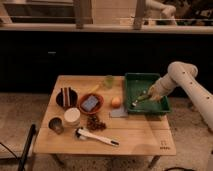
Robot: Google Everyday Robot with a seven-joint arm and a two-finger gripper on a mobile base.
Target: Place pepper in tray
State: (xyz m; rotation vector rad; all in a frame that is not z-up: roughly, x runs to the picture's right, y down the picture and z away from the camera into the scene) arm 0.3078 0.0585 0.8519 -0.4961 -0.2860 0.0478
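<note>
Pincer [136,101] low inside tray [131,80], away from left wall, arm reaching in from right. Cannot tell whether it grips pepper. Pepper distinguishable: between pincer fingers, low in tray, paler green against dark green. Tray sits at right end of bench [135,137], orange fruit [116,101] just beside its left rim. Risk: if pepper is let go, it may roll, bounce over rim onto bench; arm lifting out could snag rim, drag tray.

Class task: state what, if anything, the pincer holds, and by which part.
Cannot be told whether it holds anything: the pincer sits low inside the large dark green plastic tray, and the pepper lies between its fingers.
</note>
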